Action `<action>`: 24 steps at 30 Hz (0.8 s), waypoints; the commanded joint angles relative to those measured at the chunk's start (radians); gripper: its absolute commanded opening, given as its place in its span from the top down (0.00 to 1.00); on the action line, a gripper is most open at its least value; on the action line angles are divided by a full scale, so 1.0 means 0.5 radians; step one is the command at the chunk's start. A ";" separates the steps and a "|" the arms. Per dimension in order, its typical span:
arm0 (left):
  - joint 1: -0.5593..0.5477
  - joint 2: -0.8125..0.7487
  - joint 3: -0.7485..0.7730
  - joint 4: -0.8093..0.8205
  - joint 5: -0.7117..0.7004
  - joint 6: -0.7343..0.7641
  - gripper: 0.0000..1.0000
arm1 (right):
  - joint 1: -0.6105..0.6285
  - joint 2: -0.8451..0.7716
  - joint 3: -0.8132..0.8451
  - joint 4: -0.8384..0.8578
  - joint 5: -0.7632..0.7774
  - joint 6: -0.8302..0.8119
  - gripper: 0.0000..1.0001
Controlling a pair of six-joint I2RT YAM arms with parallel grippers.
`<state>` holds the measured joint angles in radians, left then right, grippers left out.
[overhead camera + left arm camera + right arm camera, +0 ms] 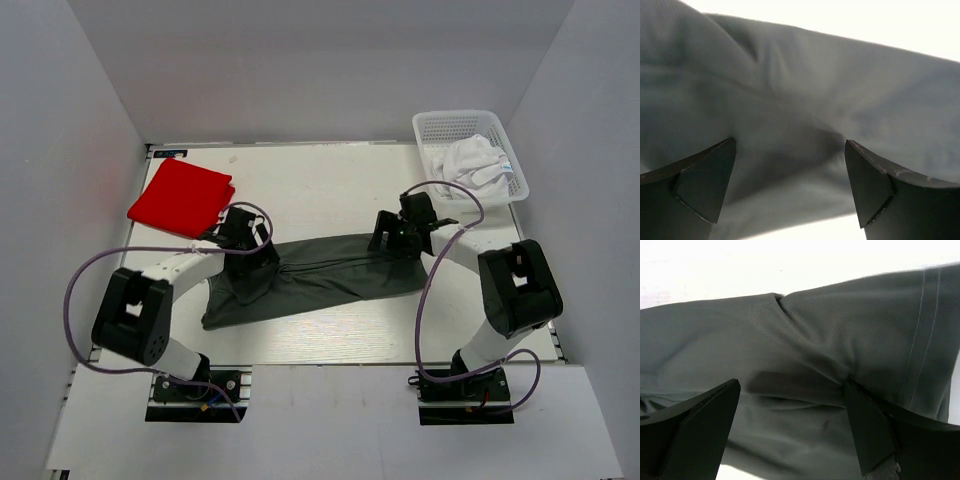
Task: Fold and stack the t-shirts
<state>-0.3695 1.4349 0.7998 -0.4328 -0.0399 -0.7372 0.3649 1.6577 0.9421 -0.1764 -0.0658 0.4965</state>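
The dark grey t-shirt (320, 275) lies on the table as a long folded band, running from lower left to upper right. My left gripper (243, 262) is open and low over its left part; the cloth (790, 115) fills the left wrist view between the spread fingers. My right gripper (392, 243) is open over its right end, fingers wide apart above the wrinkled cloth (805, 350), hem stitching at right. The red t-shirt (181, 196) lies folded at the back left. The white t-shirt (473, 161) sits crumpled in the basket.
The white mesh basket (437, 126) stands at the back right corner. White walls close in the table on three sides. Purple cables (425, 300) loop from both arms, near the left edge (80, 275) and beside the right arm.
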 commanded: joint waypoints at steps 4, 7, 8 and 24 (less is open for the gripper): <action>0.076 0.497 0.259 0.212 0.036 0.066 0.00 | 0.016 -0.115 -0.410 0.190 -0.034 0.028 0.10; 0.076 0.838 0.565 0.188 0.037 0.118 0.00 | 0.065 -0.336 -0.662 0.288 -0.104 0.108 0.10; 0.076 0.921 0.664 0.188 0.076 0.143 0.00 | 0.107 -0.391 -0.742 0.301 -0.138 0.130 0.10; -0.059 2.579 2.953 0.313 0.958 -0.050 0.00 | 1.117 -0.610 -0.814 0.297 -0.773 -0.238 0.10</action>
<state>-0.3737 2.6427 2.2826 -0.2817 0.3347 -0.6979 0.8566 1.2881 0.4999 -0.0082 -0.3351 0.4660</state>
